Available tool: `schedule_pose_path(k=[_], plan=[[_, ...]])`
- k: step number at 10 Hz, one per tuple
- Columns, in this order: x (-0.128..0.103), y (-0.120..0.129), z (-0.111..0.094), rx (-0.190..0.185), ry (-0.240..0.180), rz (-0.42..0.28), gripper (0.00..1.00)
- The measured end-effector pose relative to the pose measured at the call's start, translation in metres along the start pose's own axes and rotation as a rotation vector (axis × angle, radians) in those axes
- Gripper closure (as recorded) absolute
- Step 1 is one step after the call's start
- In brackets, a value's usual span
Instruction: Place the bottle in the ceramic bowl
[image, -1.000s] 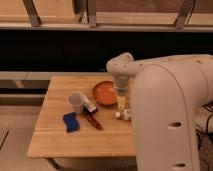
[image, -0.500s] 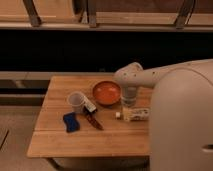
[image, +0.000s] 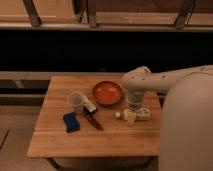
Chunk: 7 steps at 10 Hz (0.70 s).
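Observation:
The orange-red ceramic bowl (image: 108, 93) sits on the wooden table (image: 60, 142), at the middle of its far half. The pale cream bottle (image: 131, 117) lies on its side on the table, just right of and nearer than the bowl, with its small white cap pointing left. My gripper (image: 134, 111) hangs from the white arm (image: 150, 80) straight down above the bottle, still well clear of it. The wrist hides part of the bottle.
A whitish cup (image: 76, 101) stands left of the bowl, with a small dark box-like item (image: 90, 106) beside it. A blue object (image: 70, 122) and a reddish-brown stick-like object (image: 94, 121) lie nearer the front. My white body (image: 187, 130) fills the right side.
My arm has swung right at about the same height, bringing the gripper from beside the bowl to above the bottle. The bottle, bowl and cup have stayed in place.

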Motion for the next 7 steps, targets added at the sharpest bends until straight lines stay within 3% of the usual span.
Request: schedule_pose_path(k=[2, 5, 7], plan=[[0.001, -0.003, 0.005, -0.005, 0.007, 0.007, 0.25], [0.024, -0.031, 0.041, -0.029, 0.027, 0.087, 0.25], [0.033, -0.045, 0.057, -0.038, 0.013, 0.118, 0.25]])
